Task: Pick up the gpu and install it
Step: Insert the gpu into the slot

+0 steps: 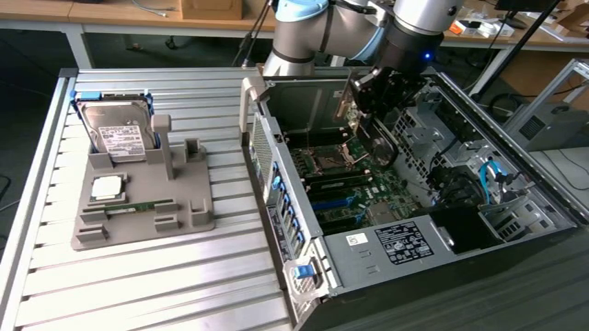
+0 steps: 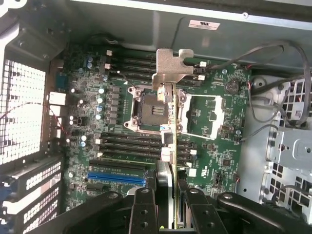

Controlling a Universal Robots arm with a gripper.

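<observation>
Claw [image 1: 370,103] [image 2: 169,197]: jaws partly closed, clamped on the gpu [image 1: 350,107] [image 2: 168,170], one black finger [image 2: 144,209] on each side of the card. I see the card edge-on in the wrist view, a thin strip running away from the claw and ending in its metal bracket [image 2: 168,73]. The card is carried upright inside the open computer case [image 1: 276,172], above the motherboard [image 1: 345,186] [image 2: 219,122]; from the wrist camera its edge crosses just beside the empty CPU socket [image 2: 148,105]. I cannot tell whether the card's lower edge touches the board or any slot. A blue slot [image 2: 117,178] lies on the board near the claw, off to one side of the card. Exterior view, clock bearings taken from the case: the arm [image 1: 304,27] enters from about 12 o'clock. Toward 9 o'clock, well apart from the case, a grey fixture tray [image 1: 138,227] sits on the slatted metal surface [image 1: 184,283]. At the tray's 12 o'clock end a silver hard drive [image 1: 120,134] with a white label stands tilted in a blue holder. A processor chip [image 1: 107,186] lies flat below it, and a slim green memory stick [image 1: 134,205] lies just at 6 o'clock of the chip.
</observation>
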